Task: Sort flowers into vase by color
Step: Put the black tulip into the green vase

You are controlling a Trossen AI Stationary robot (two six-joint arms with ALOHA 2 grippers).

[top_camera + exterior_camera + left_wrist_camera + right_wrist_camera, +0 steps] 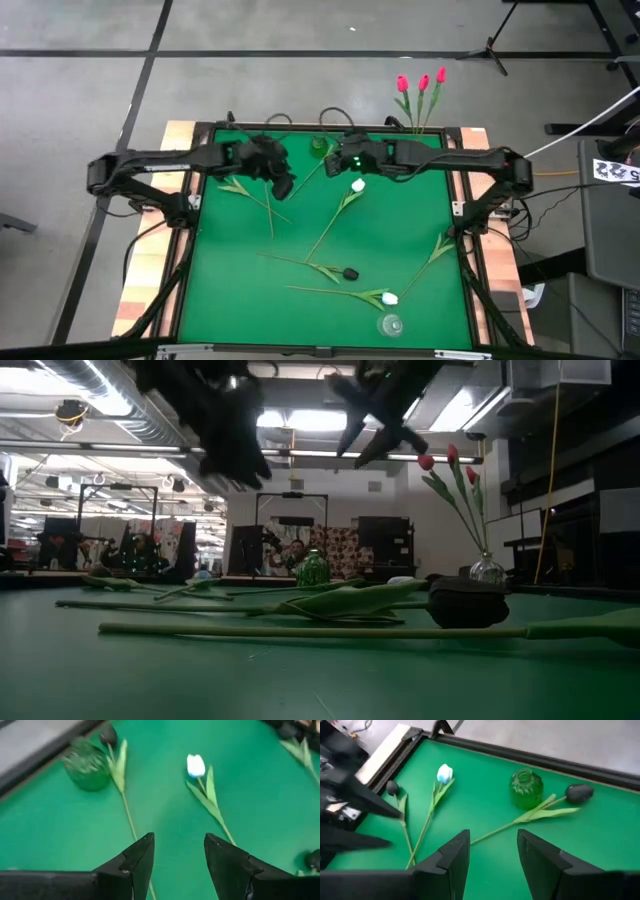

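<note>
I had the green table filling the middle of the high view, with both arms reaching in from the sides along its upper part. The left arm came in from the left edge and the right arm from the right, their wrists nearly meeting above the table's upper centre.

The left gripper hung over the upper left-centre of the table, and in its own wrist view its fingers stood apart with bare green between them, holding nothing. The right gripper hovered just right of it, fingers likewise parted and empty. In the low view both hung dark at the top of the frame, clear of the surface.

The flowers lay scattered. Three red tulips stood in a clear vase at the table's upper right edge. A white tulip lay near the centre, just below the right gripper, its stem running down-left. A second white tulip lay lower right, and a black tulip just above it. Another black-headed tulip showed in the right wrist view beside a small green vase at the upper centre. One more tulip lay upper left under the left gripper; I think its head was dark, though the arm hid most of it. A clear glass vase sat at the lower right edge.
</note>
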